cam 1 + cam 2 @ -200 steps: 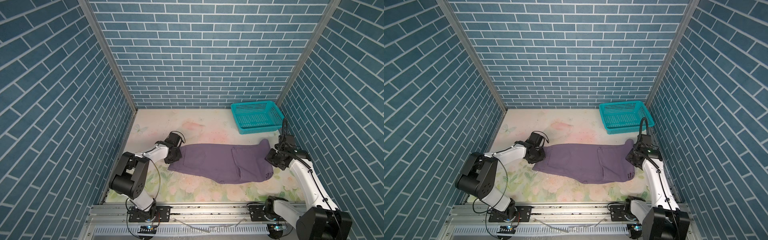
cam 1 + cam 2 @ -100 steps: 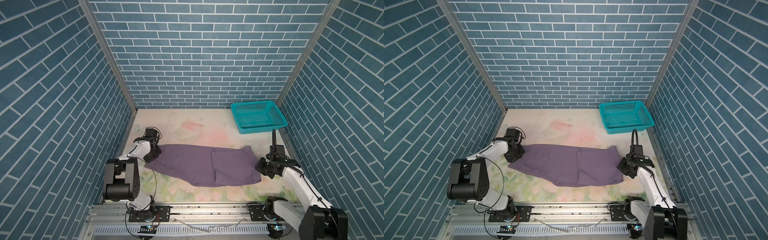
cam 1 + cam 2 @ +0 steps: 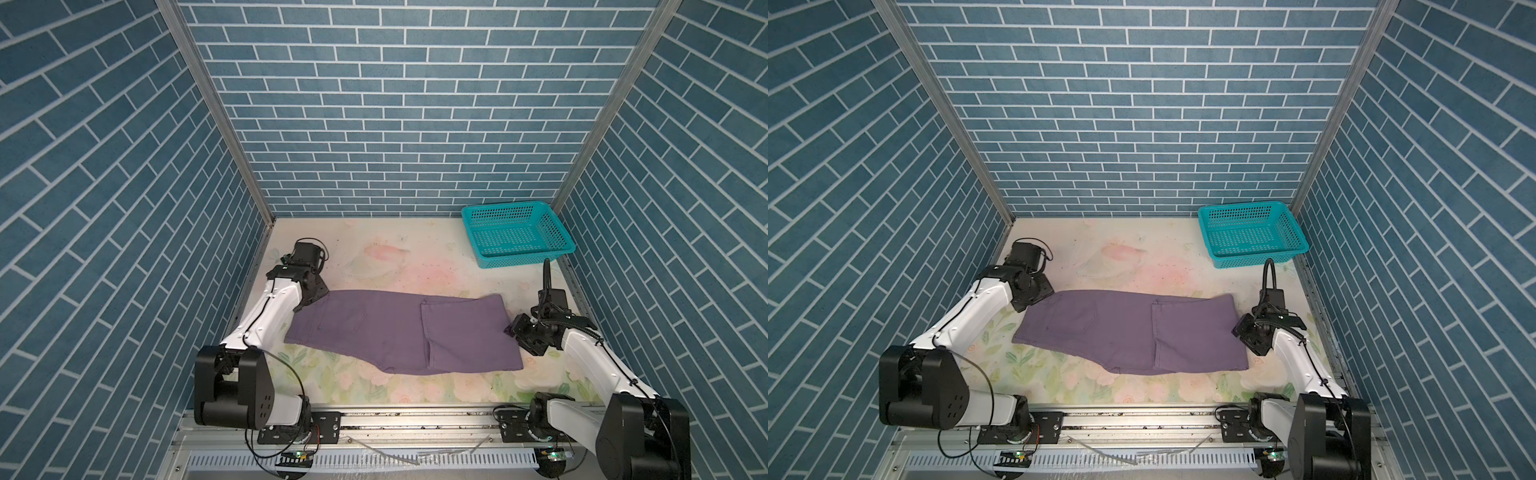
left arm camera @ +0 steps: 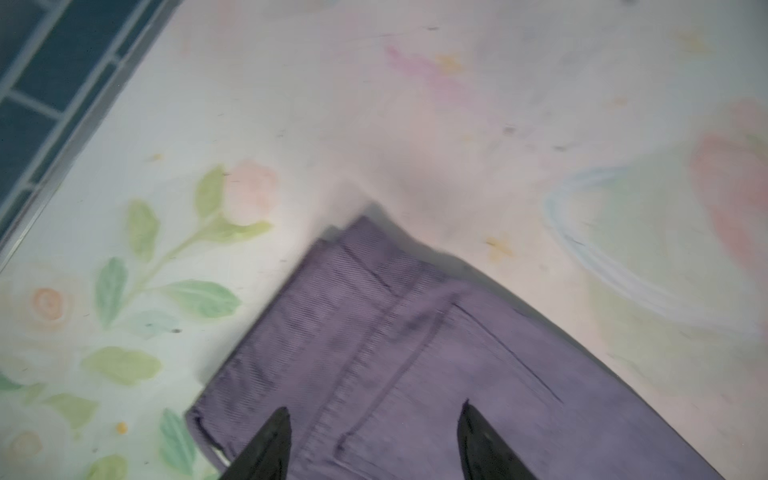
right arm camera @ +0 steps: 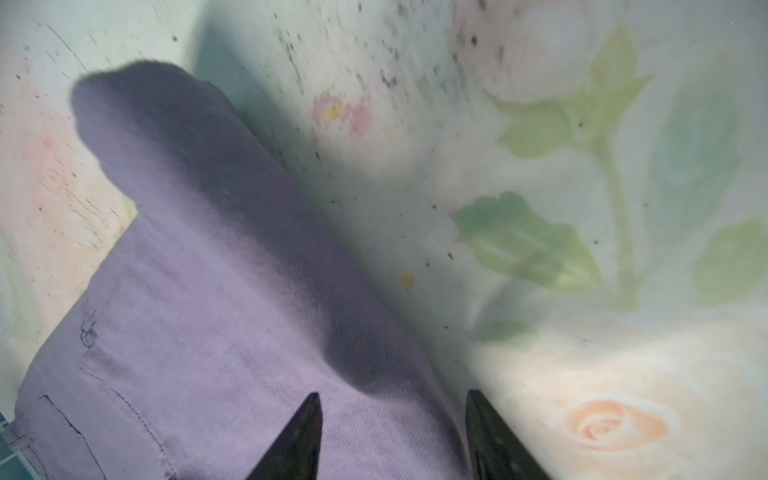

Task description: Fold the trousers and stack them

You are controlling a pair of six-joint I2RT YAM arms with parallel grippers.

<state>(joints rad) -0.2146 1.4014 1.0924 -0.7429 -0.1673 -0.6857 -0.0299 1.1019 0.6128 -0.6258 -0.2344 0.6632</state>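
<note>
The purple trousers (image 3: 399, 328) (image 3: 1129, 332) lie flat and folded across the middle of the floral table in both top views. My left gripper (image 3: 319, 294) (image 3: 1040, 297) sits at their far left corner. In the left wrist view it (image 4: 374, 409) is open, its fingers spread over the waistband cloth (image 4: 395, 332). My right gripper (image 3: 513, 329) (image 3: 1239, 328) is low at the trousers' right edge. In the right wrist view it (image 5: 392, 395) is open, with the cloth's edge (image 5: 208, 291) lying between the fingers.
A teal plastic basket (image 3: 528, 259) (image 3: 1258, 262) stands at the back right corner, apart from the trousers. Blue brick walls close in the left, back and right sides. A metal rail (image 3: 415, 419) runs along the front edge.
Both grippers were shut on the trousers' ends and have opened, letting the cloth go. The raised right end has dropped flat, and the trousers have shifted left and spread out.
</note>
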